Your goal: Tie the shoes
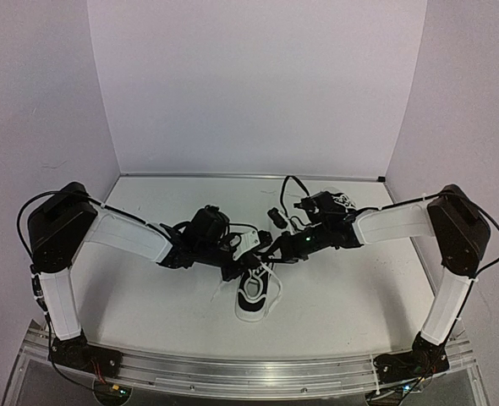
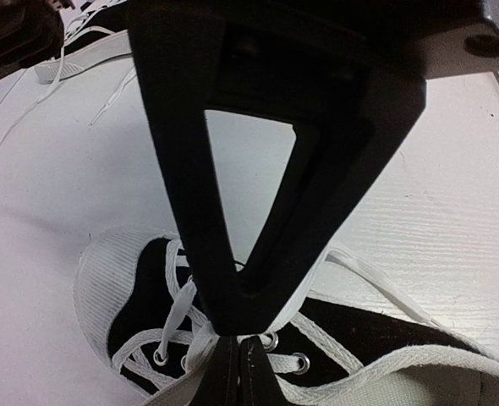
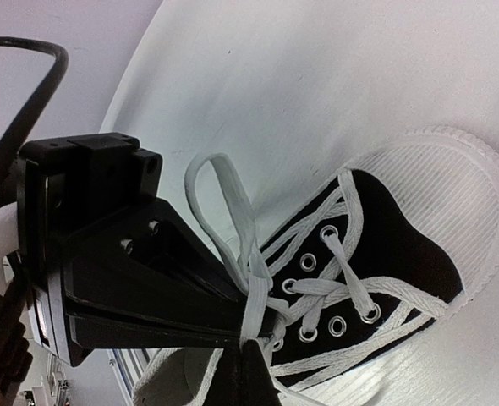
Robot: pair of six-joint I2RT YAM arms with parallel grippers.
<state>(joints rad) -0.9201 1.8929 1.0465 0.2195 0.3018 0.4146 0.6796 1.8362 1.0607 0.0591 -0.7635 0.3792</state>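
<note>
One black sneaker (image 1: 254, 298) with a white sole and toe cap lies mid-table, toe toward the back. Both grippers meet tip to tip over its laces. My left gripper (image 1: 238, 259) is shut, its fingertips (image 2: 237, 359) pinching white lace at the top eyelets of the shoe (image 2: 393, 334). My right gripper (image 1: 270, 252) is shut on a lace strand (image 3: 251, 296) that rises into a loop (image 3: 220, 190) above the shoe (image 3: 402, 245). The second sneaker (image 1: 341, 201) lies at the back right, partly hidden by the right arm.
White walls close the table at the back and sides. A metal rail (image 1: 249, 372) runs along the near edge with both arm bases. Loose lace ends (image 1: 220, 292) trail left of the near shoe. The far shoe's laces (image 2: 72, 59) lie on the table.
</note>
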